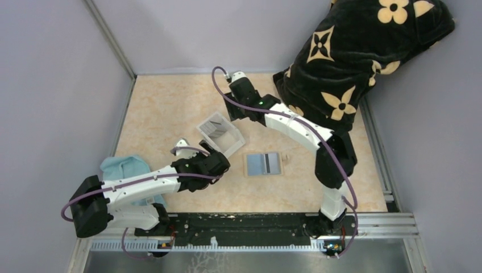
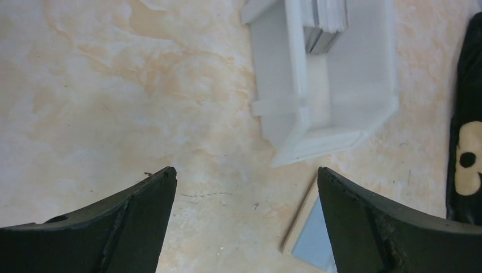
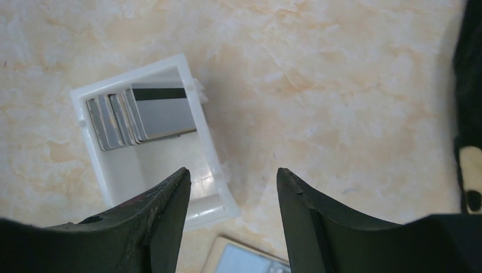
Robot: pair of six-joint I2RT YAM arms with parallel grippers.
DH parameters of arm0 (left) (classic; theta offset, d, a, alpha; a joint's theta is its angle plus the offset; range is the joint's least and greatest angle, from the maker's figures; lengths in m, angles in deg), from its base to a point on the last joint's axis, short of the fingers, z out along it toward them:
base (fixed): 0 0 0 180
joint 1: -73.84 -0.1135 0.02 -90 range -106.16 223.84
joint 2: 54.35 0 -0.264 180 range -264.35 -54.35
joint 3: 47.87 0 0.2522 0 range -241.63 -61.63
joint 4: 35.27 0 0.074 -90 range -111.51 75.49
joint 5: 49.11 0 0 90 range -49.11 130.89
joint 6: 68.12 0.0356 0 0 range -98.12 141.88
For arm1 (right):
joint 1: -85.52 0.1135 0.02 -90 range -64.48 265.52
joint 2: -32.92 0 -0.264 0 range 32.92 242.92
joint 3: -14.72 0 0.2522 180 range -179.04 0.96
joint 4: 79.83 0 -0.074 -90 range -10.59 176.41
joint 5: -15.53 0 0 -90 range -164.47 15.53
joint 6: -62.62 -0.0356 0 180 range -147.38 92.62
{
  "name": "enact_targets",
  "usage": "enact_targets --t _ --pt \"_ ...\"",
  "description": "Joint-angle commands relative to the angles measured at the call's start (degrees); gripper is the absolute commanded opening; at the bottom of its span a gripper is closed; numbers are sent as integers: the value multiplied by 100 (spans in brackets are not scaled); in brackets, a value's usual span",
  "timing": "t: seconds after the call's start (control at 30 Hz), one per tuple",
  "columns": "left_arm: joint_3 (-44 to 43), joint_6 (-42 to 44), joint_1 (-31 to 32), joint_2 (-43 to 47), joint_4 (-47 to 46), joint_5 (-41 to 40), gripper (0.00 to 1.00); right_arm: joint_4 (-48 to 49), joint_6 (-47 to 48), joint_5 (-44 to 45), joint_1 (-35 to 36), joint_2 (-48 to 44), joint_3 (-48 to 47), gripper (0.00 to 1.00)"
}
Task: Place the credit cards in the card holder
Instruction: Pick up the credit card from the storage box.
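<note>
Several credit cards [image 3: 142, 111] stand on edge in a stack at one end of a clear white plastic tray [image 1: 223, 135]; they also show in the left wrist view [image 2: 325, 23]. The card holder [image 1: 263, 164] lies open flat to the right of the tray, blue-grey lining up, and its edge shows in both wrist views [image 2: 312, 242] [image 3: 241, 261]. My left gripper [image 2: 245, 169] is open and empty, above the table just short of the tray's near corner [image 1: 223, 161]. My right gripper [image 3: 233, 169] is open and empty, above the tray's far right side [image 1: 234, 112].
A light blue cloth [image 1: 128, 169] lies at the left by the left arm. A black fabric bundle with tan flower prints [image 1: 352, 57] fills the back right corner. Grey walls close the table's left, back and right sides.
</note>
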Motion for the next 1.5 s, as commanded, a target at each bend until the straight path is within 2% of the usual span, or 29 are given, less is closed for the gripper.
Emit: enact_targets --t 0.0,0.17,0.27,0.4,0.47,0.67,0.93,1.13,1.47 --pt "-47 -1020 39 96 1250 -481 99 -30 195 -821 94 662 -1041 58" --pt "129 -865 -13 351 1186 -672 98 -374 232 -1219 160 1566 -2018 58" --pt "292 -648 -113 533 926 -681 97 -367 200 -1452 161 1834 -2256 57" --pt "655 585 -584 827 -212 -320 96 -465 176 -1720 161 2191 -2609 57" --pt "921 1309 -868 1029 -1108 7 96 -543 168 -1795 161 2364 -2790 57" --pt "1379 2523 -1621 1240 -2484 942 95 -544 152 -2073 163 2714 -2984 56" --pt "1468 2897 -2115 819 -3183 1773 95 -401 -29 -2532 135 2978 -2940 54" --pt "1596 3037 -2400 607 -3663 2233 95 -34 -368 -3121 2 2908 -2563 51" --pt "1545 3132 -2528 114 -3943 2523 95 429 -750 -3656 -147 2636 -1846 37"
